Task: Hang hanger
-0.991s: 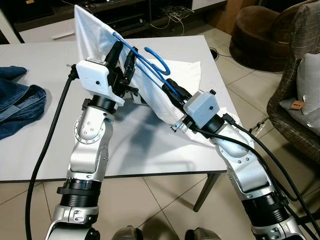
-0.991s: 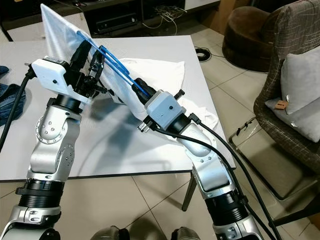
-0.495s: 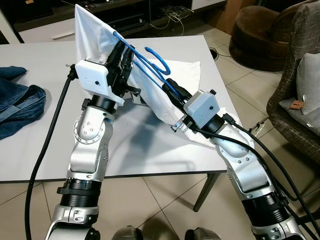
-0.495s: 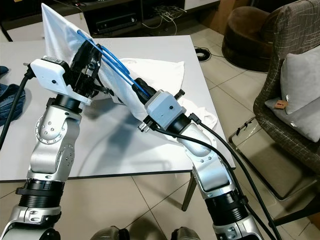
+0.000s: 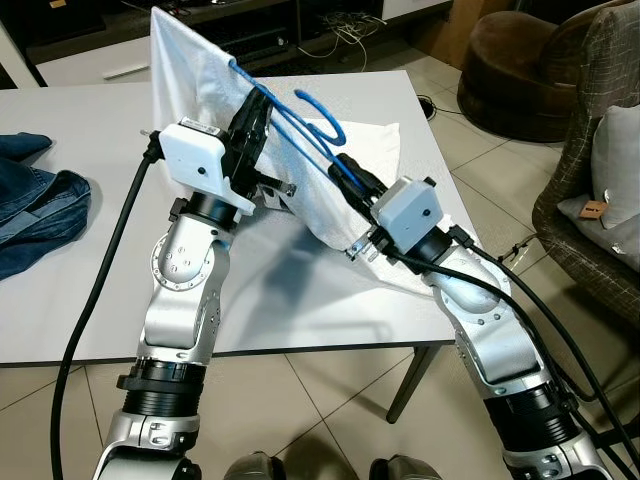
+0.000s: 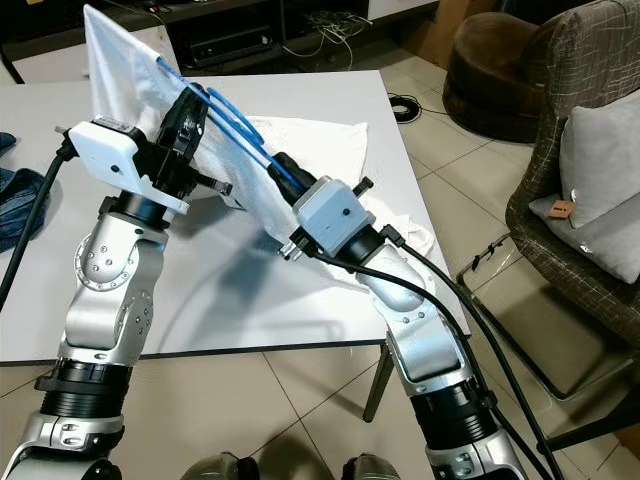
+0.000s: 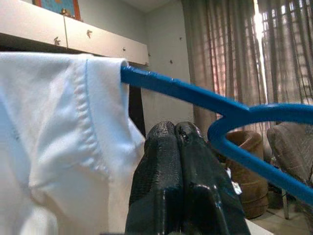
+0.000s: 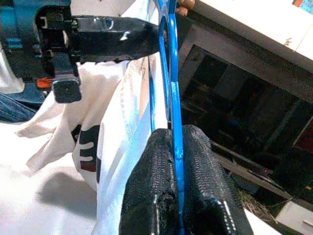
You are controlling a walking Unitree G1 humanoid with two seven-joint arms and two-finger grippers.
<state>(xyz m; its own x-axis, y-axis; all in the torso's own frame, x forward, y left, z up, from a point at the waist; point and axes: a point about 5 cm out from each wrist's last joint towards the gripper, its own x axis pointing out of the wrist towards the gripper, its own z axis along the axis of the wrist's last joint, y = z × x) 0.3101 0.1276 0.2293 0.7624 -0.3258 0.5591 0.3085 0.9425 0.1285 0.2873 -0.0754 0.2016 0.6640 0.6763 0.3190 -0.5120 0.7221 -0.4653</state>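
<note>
Hanger (image 5: 300,125), blue, raised above the white desk (image 5: 300,290) inside a white shirt (image 5: 190,60). Right pincer (image 8: 175,166) is clamped on one hanger arm; left pincer (image 7: 178,147), fingers pressed together, sits against the shirt near the hanger's shoulder. Jeans (image 5: 40,205) lie at the desk's left edge.

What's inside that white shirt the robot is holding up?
A blue hanger runs inside the white shirt; its hook and one arm stick out. The right tool clamps its bar. The far end is covered by cloth.
</note>
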